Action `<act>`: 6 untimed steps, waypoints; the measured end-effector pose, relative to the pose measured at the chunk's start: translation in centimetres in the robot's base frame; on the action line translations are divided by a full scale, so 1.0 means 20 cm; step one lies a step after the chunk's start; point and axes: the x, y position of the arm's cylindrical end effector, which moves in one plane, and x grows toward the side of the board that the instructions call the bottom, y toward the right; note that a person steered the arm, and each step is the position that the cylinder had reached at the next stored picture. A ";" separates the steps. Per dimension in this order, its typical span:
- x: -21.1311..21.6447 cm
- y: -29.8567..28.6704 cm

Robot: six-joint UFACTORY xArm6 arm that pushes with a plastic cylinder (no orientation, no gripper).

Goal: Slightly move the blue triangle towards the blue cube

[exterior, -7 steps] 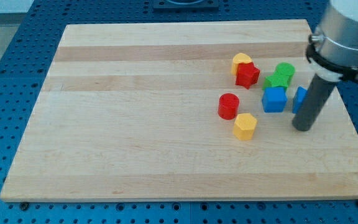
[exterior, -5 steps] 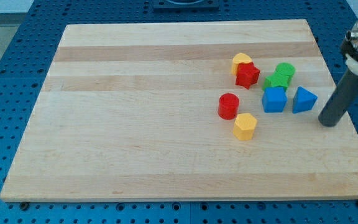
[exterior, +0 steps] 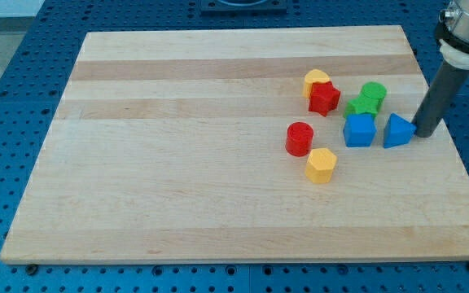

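No writing is readable anywhere. The blue triangle point(exterior: 397, 131) sits just right of the blue cube point(exterior: 359, 129), apex seemingly pointing right toward my tip point(exterior: 424, 133), which appears to touch it; no jaws exist.

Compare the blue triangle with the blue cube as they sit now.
The blue triangle is a wedge with a pointed corner; the blue cube is square-faced. The blue triangle lies nearer the view's right, with my tip right beside it; the blue cube sits apart from my tip, just below the green block. Both share one blue.
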 end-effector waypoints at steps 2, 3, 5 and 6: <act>0.00 -0.01; 0.00 -0.03; 0.00 -0.08; 0.00 -0.10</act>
